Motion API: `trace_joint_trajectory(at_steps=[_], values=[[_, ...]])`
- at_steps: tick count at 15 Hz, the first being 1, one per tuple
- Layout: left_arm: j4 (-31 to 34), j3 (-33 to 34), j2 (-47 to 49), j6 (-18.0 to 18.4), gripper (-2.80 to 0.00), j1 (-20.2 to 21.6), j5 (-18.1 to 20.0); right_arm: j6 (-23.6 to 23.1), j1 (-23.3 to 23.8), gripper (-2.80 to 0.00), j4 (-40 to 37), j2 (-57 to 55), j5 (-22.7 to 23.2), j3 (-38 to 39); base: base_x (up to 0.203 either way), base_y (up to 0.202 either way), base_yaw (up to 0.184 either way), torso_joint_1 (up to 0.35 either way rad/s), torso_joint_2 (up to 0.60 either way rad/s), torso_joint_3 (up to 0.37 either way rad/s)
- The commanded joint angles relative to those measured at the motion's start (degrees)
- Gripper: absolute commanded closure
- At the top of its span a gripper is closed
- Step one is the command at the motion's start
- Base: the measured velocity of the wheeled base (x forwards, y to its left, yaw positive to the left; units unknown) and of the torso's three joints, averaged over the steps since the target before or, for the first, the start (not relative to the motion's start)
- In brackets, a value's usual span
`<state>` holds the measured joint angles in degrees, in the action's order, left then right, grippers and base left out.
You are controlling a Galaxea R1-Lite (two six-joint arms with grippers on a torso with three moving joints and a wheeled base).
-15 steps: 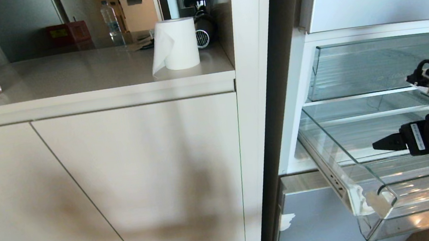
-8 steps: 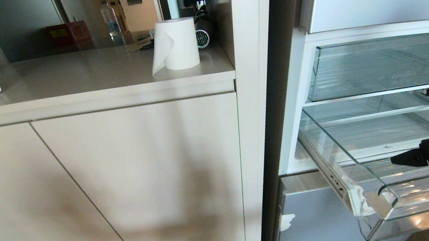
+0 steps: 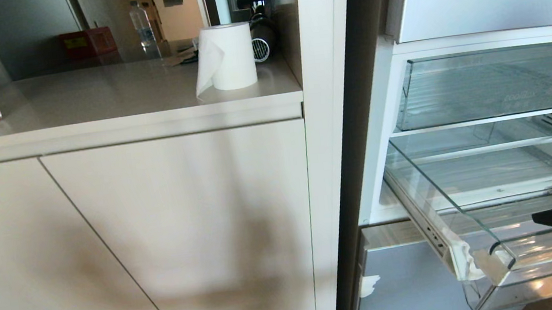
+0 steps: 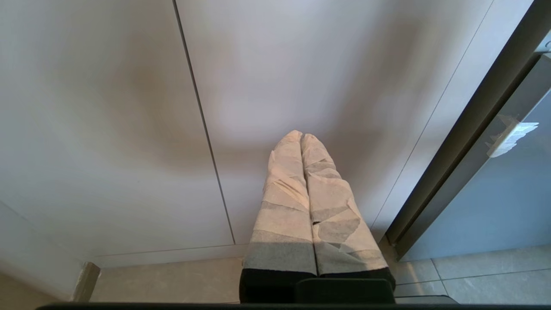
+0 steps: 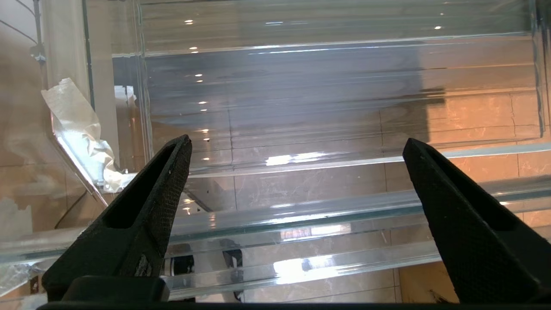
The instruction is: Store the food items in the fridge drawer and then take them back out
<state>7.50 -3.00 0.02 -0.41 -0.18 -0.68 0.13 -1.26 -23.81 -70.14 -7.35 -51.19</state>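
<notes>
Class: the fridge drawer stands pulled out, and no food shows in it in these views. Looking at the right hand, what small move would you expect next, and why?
Probably the right hand pulls clear of the drawer towards wherever the food is. Its fingers are wide apart and hold nothing, it hangs above the drawer's front lip, and the ribbed floor in view is bare. The left hand is shut, parked by the cabinet door.

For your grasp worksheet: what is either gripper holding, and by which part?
Nothing. The right gripper is open and empty over the fridge drawer; the left gripper is shut on nothing.
</notes>
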Motion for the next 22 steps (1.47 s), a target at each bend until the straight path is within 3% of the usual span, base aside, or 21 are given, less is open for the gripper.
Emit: trace_joint_trajectory(at_steps=[1, 6, 10, 19, 22], values=[[0.06, 0.01, -0.02, -0.02, 0.00, 0.01, -0.02, -0.08, 0.11, -2.80, -0.34, 2.43, -0.03, 0.95, 0.000, 0.000, 0.000, 0.000, 0.00, 0.000], [0.06, 0.01, -0.02, -0.02, 0.00, 0.01, -0.02, 0.93, 0.03, -2.80, 0.80, 4.61, 0.48, 1.03, 0.000, 0.000, 0.000, 0.000, 0.00, 0.000], [0.06, 0.01, -0.02, -0.02, 0.00, 0.01, -0.02, 4.47, -0.13, -2.80, 10.91, 7.48, 1.26, 3.09, 0.000, 0.000, 0.000, 0.000, 0.00, 0.000], [0.06, 0.01, -0.02, -0.02, 0.00, 0.01, -0.02, 4.56, -0.14, -2.80, 11.46, 35.70, 2.05, 13.66, 0.000, 0.000, 0.000, 0.000, 0.00, 0.000], [0.06, 0.01, -0.02, -0.02, 0.00, 0.01, -0.02, 3.65, -0.16, -2.80, 11.50, 43.62, 4.90, 19.07, 0.000, 0.000, 0.000, 0.000, 0.00, 0.000]])
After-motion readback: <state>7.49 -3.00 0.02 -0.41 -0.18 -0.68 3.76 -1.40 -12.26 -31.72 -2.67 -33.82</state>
